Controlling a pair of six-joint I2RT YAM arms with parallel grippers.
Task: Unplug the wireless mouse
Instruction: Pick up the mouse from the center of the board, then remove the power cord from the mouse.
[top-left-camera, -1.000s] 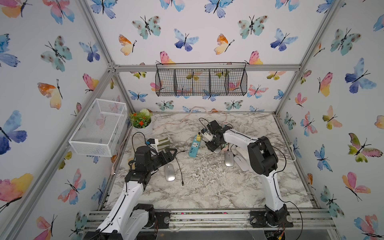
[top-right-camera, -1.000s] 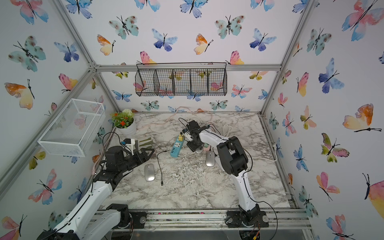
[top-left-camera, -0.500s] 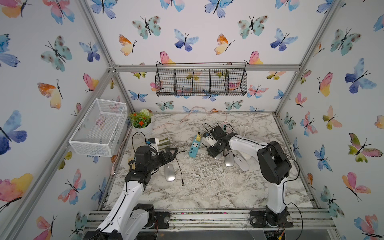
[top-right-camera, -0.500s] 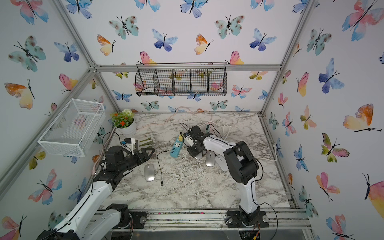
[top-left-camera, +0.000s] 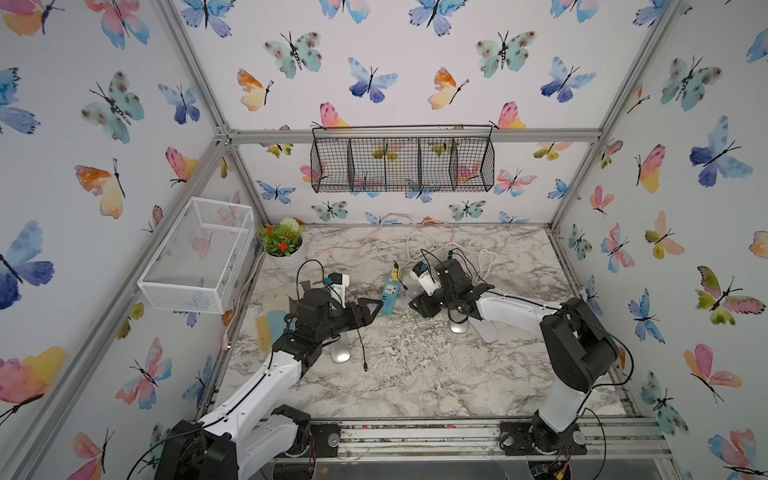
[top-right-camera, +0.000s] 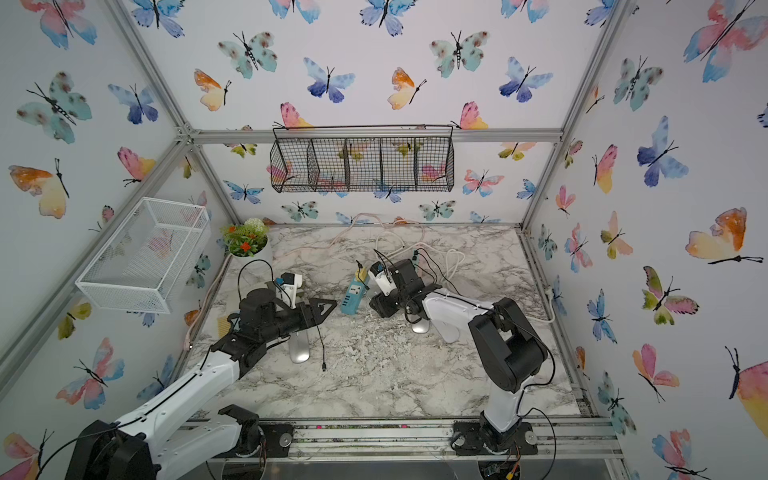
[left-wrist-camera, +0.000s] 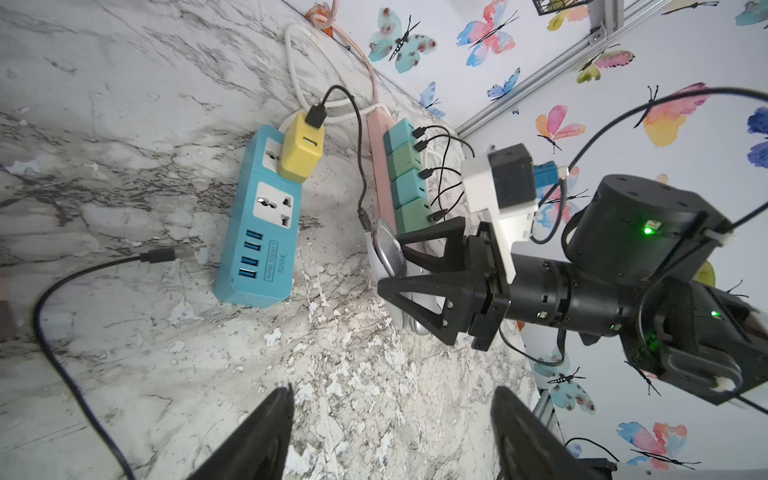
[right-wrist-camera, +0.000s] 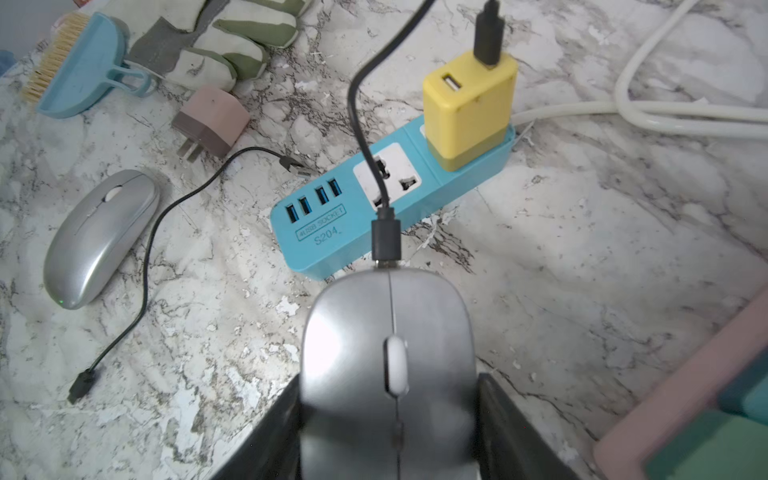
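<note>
The silver wireless mouse (right-wrist-camera: 353, 332) sits between the fingers of my right gripper (right-wrist-camera: 388, 382), which is shut on its sides. A black cable plug (right-wrist-camera: 386, 239) is in the mouse's front end. Its cable runs up to the yellow charger (right-wrist-camera: 467, 112) on the blue power strip (right-wrist-camera: 374, 208). In both top views the right gripper (top-left-camera: 417, 305) hides most of the mouse, just right of the strip (top-left-camera: 388, 295). My left gripper (left-wrist-camera: 390, 432) is open and empty, hovering left of the strip (top-right-camera: 326, 311).
A second silver mouse (right-wrist-camera: 99, 237) lies by a loose black cable (right-wrist-camera: 145, 266). Another mouse (top-left-camera: 457, 326) lies under the right arm. A pink strip with green chargers (left-wrist-camera: 405, 178), a pink adapter (right-wrist-camera: 210, 120), a blue brush (right-wrist-camera: 79, 66), a glove (right-wrist-camera: 232, 41) and white cords (right-wrist-camera: 665, 112) surround them.
The right gripper has risen with the mouse in it, still beside the blue strip. The left gripper has reached right, toward the strip.
</note>
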